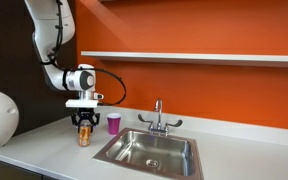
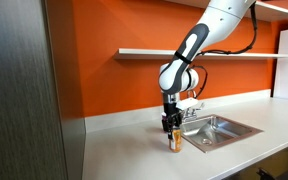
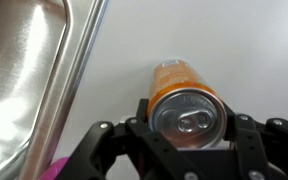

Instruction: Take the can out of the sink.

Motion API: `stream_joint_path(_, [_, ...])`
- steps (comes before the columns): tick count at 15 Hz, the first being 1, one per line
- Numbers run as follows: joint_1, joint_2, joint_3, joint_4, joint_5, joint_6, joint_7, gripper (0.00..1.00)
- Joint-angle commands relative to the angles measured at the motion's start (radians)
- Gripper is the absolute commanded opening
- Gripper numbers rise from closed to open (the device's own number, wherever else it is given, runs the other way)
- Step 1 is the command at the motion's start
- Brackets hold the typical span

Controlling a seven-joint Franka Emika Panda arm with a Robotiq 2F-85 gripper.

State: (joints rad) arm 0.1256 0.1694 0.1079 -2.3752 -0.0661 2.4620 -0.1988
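The orange-brown can (image 1: pixel 84 138) stands upright on the white counter, outside the sink (image 1: pixel 112 156) and beside its rim; it also shows in an exterior view (image 2: pixel 174 143). My gripper (image 1: pixel 84 124) points straight down over the can, with a finger on each side of its top. In the wrist view the can (image 3: pixel 182 88) and its pale lid sit between the gripper's (image 3: pixel 187 118) fingers, which press against its sides. The steel sink rim (image 3: pixel 69 90) runs along the left of that view. The sink basin (image 2: pixel 234 130) looks empty.
A pink cup (image 1: pixel 114 123) stands on the counter behind the can, near the sink's back corner; a sliver of it shows in the wrist view (image 3: pixel 54 172). A chrome faucet (image 1: pixel 158 114) rises behind the basin. An orange wall with a shelf (image 1: pixel 184 55) is behind.
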Motion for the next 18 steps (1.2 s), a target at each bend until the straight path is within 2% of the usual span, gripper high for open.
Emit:
stream_joint_path(1, [-0.014, -0.003, 0.01, 0.003, 0.011, 0.006, -0.021, 0.39])
stream_joint_path(7, [-0.014, 0.001, 0.009, 0.003, 0.009, 0.003, -0.018, 0.39])
stream_joint_path(8, [-0.013, 0.002, 0.008, 0.004, 0.005, 0.0, -0.013, 0.8])
stream_joint_path(9, [-0.013, 0.001, 0.008, 0.003, 0.005, 0.0, -0.014, 0.91])
stream_joint_path(10, [-0.014, 0.001, 0.008, 0.003, 0.006, 0.0, -0.015, 0.96])
stream_joint_path(12, [-0.014, -0.001, 0.007, 0.003, 0.005, -0.001, -0.013, 1.0])
stream_joint_path(18, [-0.012, -0.024, 0.002, 0.003, -0.012, -0.022, 0.0, 1.0])
